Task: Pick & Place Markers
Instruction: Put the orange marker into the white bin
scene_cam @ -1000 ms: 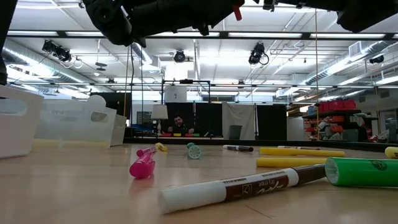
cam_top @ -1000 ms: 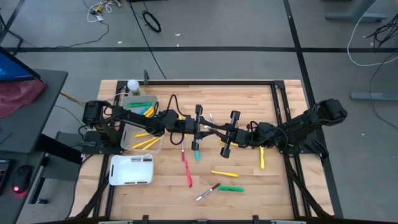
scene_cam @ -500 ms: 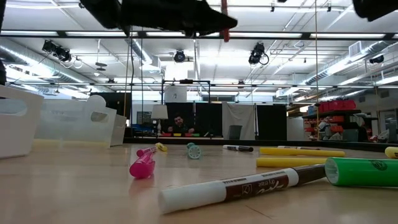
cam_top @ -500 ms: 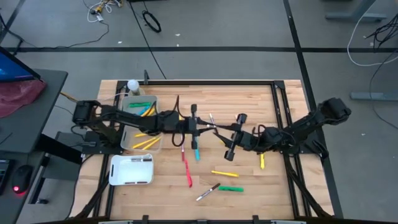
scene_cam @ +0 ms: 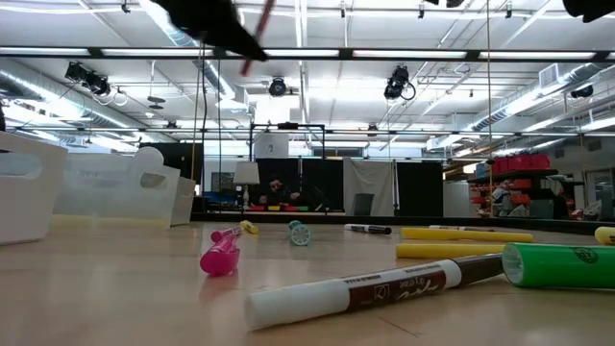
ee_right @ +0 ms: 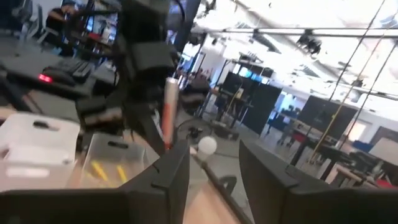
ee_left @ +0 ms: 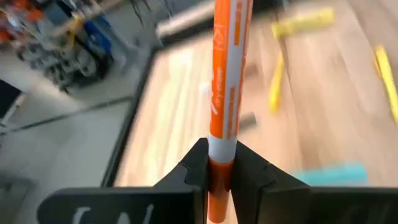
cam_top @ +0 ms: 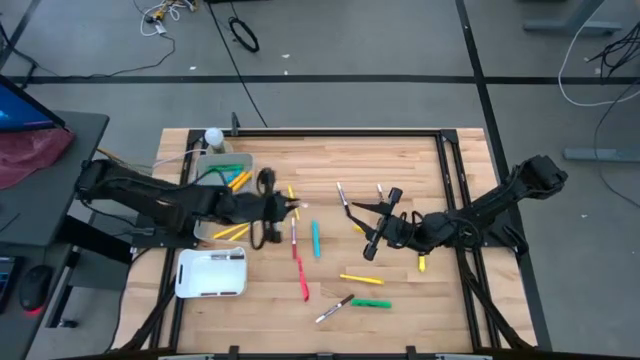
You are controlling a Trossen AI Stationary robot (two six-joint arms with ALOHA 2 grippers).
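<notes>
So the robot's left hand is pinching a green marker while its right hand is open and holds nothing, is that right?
Nearly. The marker pinched in the left hand is orange, not green, as the left wrist view shows. The rest stands: the right hand is open and holds nothing.

So the bin (cam_top: 222, 205) sits on the table's (cam_top: 400, 150) left side with a few markers (cam_top: 232, 178) in it, and a second (cam_top: 211, 273), white bin stands just in front. The rest of the markers (cam_top: 360, 279) are scattered mid-table, between the two arms.
</notes>
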